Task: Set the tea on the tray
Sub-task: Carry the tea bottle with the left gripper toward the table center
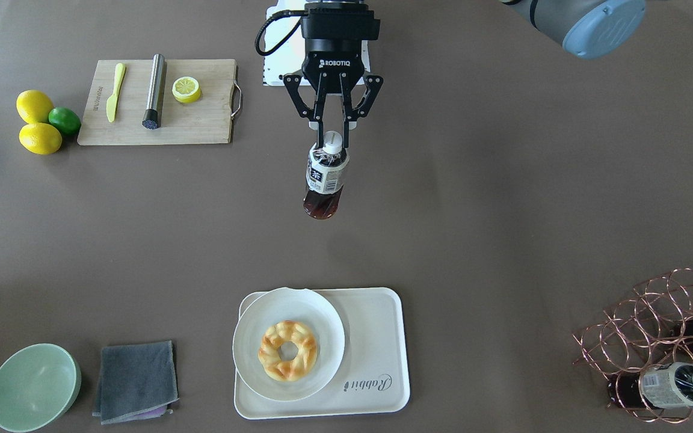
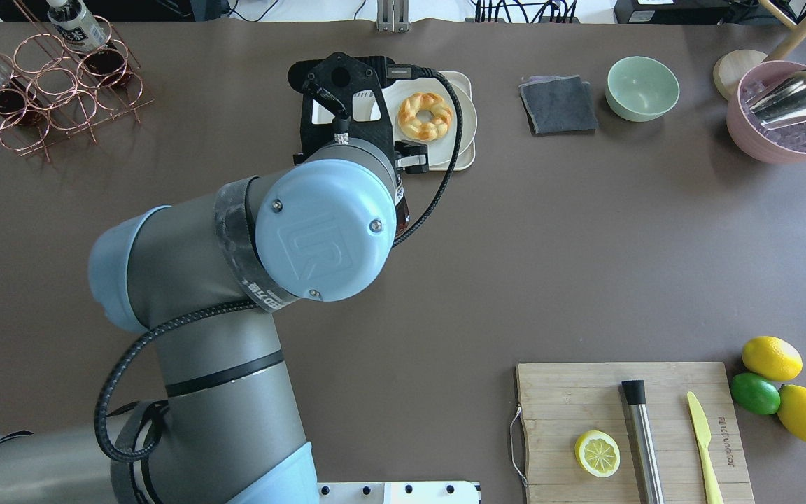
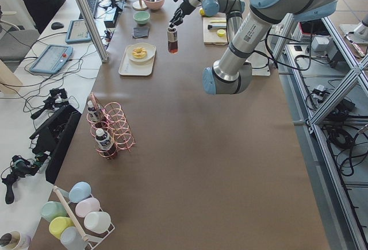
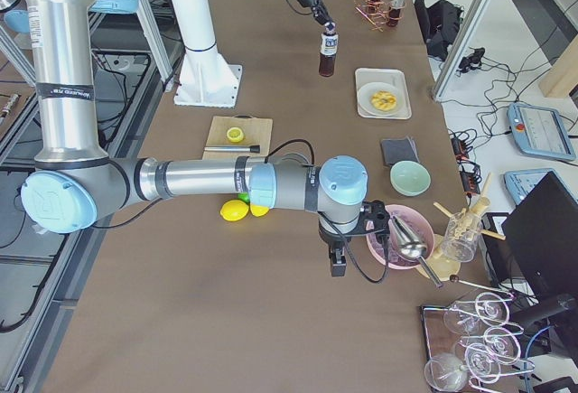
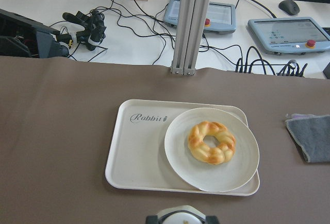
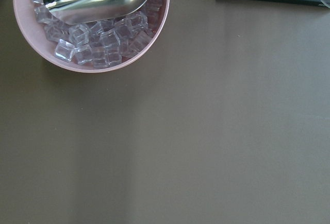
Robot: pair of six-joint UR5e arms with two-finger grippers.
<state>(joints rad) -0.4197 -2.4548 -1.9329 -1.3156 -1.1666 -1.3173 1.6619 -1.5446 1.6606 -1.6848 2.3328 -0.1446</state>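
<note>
1. Your left pincer [image 1: 333,141] is clamped on the tea bottle [image 1: 325,180] at the neck, so it hangs upright, base ready to land first.
2. The bottle is airborne over bare worktop [image 1: 503,210], well short of the tray [image 1: 376,349].
3. The round plate [image 1: 322,328] with its doughnut [image 1: 287,350] fills one half, so I'd aim for the lettered half.
4. Your right pincer [image 4: 336,256] is parked near the pink ice bowl [image 2: 746,140]; it's empty, but I can't tell whether it's open or shut.

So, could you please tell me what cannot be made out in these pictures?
- Right end effector: exterior right view only, too small to judge open or shut, and out of sight in the others.
- Tea: overhead view, mostly hidden behind the left arm's wrist.
- Tray: overhead view, one end covered by the same wrist.
</note>
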